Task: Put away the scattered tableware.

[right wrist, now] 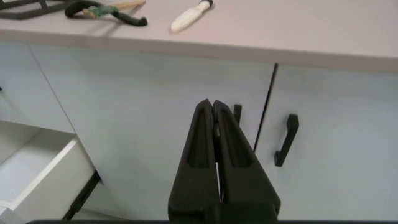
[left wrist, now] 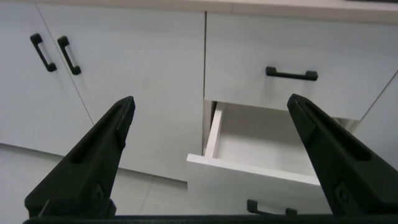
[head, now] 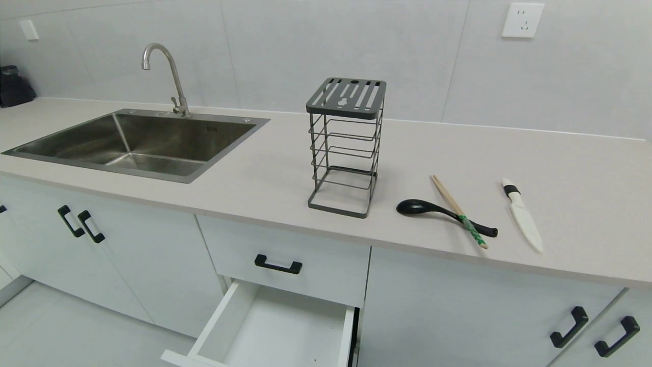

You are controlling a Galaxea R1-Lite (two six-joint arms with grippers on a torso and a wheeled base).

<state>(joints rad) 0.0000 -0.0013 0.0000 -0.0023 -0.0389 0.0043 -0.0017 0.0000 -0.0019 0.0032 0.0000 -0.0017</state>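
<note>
- Left wrist view: the left gripper (left wrist: 210,102) has its two black fingers (left wrist: 99,155) spread wide apart, and nothing is between them.
- Straight ahead of this gripper and lower is a white drawer (left wrist: 249,169), pulled out, with a bare white inside.
- Just above that drawer there is a closed drawer front with a black handle (left wrist: 291,74). Beside it are two cabinet doors with a pair of black handles (left wrist: 53,53).
- In the right wrist view, the right gripper (right wrist: 212,107) has its fingers pressed together. It holds nothing.
- It hangs in front of the white cabinet doors under the counter (right wrist: 311,31), near two upright black door handles (right wrist: 286,140).
- The tableware lies on the counter, higher than the right gripper and beyond it, toward the side of the open drawer.
- Nearest to this gripper is a white knife (right wrist: 189,17) with a black band on its handle, lying flat close to the counter's front edge.
- A little farther is a black spoon (right wrist: 106,12). A pair of wooden chopsticks (right wrist: 121,6) with green ends lies across its handle, touching it.
- The knife is apart from the spoon and chopsticks.
- Past the spoon stands a dark wire rack (head: 345,148), upright, with a slotted plate on top.
- Beyond the rack, well apart from both grippers, are a steel sink (head: 61,143) and its curved faucet (head: 165,76).
- On the tiled wall behind the knife there is a white socket (head: 522,20).
</note>
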